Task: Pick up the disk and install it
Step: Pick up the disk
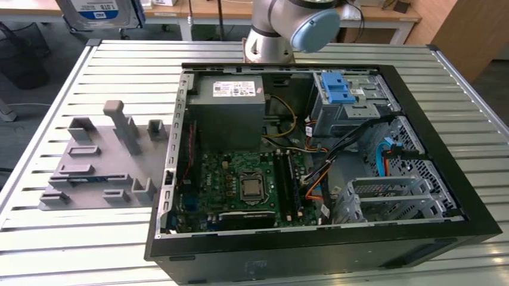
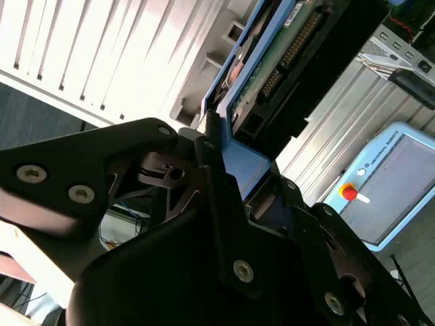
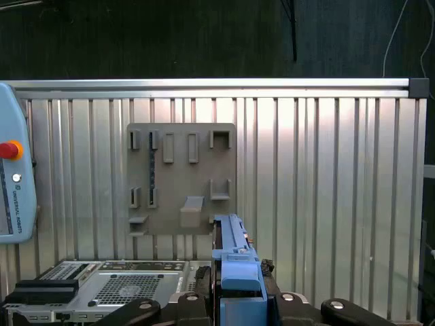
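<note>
The gripper [image 2: 241, 163] was pinched on the disk [image 2: 285, 54], its fingers [image 2: 212, 146] clamping the blue frame. In the exterior view the disk [image 1: 102, 13] was held high at the exterior view's left of the arm [image 1: 286, 27], well apart from the open case [image 1: 318, 155] and the grey fixture [image 1: 99, 161] on the table [image 1: 64, 250]

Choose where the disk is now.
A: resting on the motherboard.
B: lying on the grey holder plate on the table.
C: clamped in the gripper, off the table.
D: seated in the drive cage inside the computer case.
C: in the second wrist view the gripper is shut on the blue frame of the disk, and in the exterior view the disk is up in the air, outside the computer case.
</note>
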Controlling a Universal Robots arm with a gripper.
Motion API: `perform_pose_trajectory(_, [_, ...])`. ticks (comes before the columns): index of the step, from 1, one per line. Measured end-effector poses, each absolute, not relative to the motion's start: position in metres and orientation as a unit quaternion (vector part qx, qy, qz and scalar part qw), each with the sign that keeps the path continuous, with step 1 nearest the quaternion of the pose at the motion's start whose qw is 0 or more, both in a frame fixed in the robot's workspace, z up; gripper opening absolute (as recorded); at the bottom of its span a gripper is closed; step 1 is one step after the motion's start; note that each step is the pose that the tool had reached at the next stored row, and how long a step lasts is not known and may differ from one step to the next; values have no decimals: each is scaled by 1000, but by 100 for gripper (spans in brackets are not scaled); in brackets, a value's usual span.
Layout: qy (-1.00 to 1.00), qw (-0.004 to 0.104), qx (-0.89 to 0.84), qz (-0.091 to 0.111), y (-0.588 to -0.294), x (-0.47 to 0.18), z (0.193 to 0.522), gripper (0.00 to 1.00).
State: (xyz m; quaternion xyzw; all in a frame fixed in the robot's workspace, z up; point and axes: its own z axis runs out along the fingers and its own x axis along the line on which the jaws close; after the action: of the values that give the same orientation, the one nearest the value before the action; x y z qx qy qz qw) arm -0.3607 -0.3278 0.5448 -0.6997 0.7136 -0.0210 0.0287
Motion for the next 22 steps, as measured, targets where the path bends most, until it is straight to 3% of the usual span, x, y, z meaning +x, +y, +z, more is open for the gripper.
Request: perform_pose_trajectory(22, [714,28,-700,-20,-328,-333,545,36])
